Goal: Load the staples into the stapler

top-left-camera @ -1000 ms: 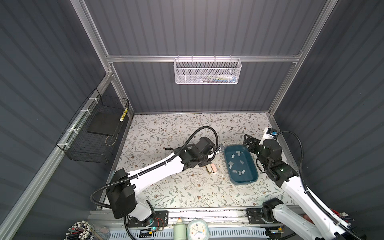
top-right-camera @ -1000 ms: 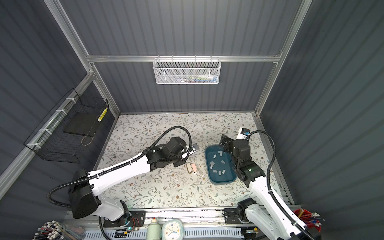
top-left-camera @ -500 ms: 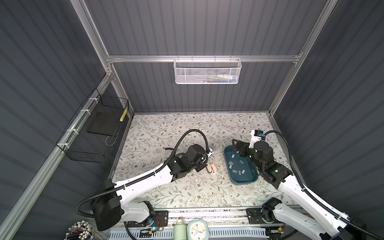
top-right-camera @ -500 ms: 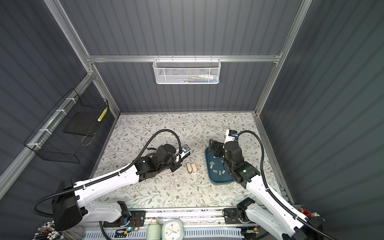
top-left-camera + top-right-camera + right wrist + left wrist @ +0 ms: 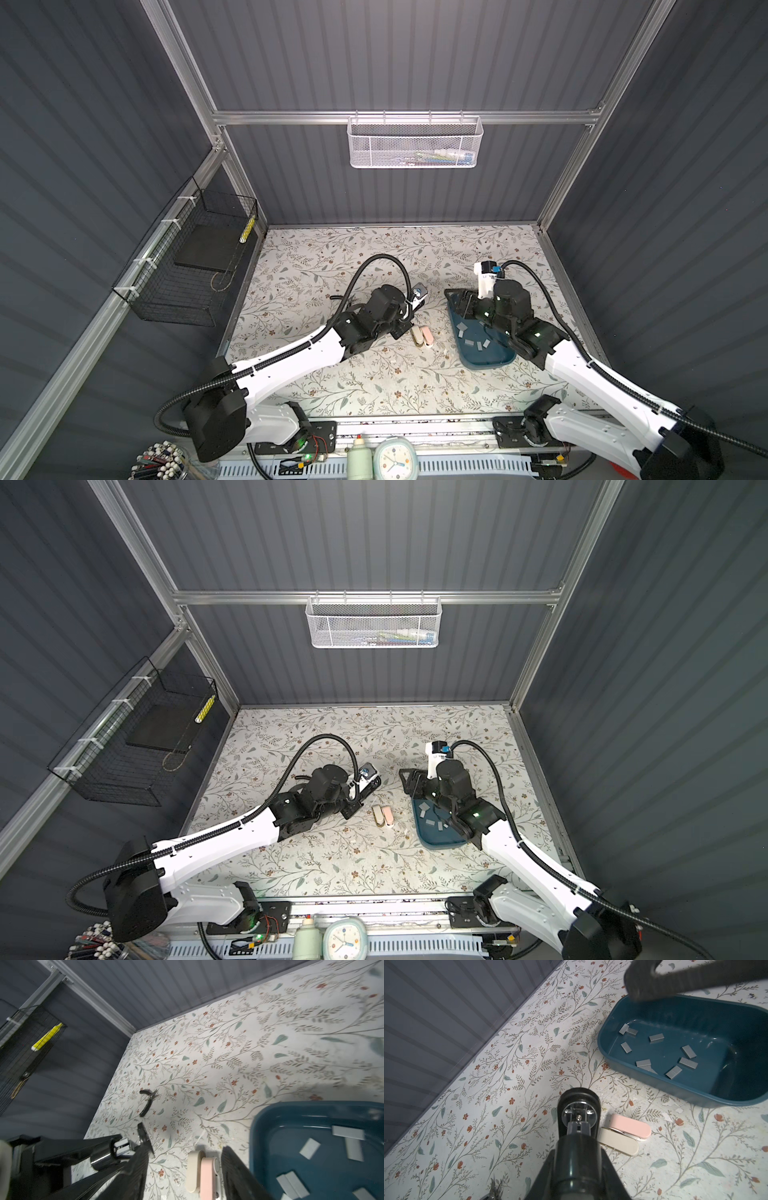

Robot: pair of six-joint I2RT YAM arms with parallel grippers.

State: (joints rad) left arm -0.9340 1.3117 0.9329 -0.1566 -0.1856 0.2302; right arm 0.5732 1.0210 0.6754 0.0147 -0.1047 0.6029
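Staples: flat in teal tray, long axes lay every way.
Staplers: pink, cream, parallel on worktop.
Left tool: pinched dark chrome-faced object.
Right tool: mine, spread over tray.

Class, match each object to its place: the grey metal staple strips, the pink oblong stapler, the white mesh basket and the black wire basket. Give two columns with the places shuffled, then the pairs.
Things
1. grey metal staple strips
2. pink oblong stapler
3. white mesh basket
4. black wire basket

Places
A. hanging from the aluminium rail on the back wall
B. inside the teal plastic tray
C. mounted on a side wall
D. on the floral tabletop, beside the cream stapler

Pairs: 1-B, 2-D, 3-A, 4-C
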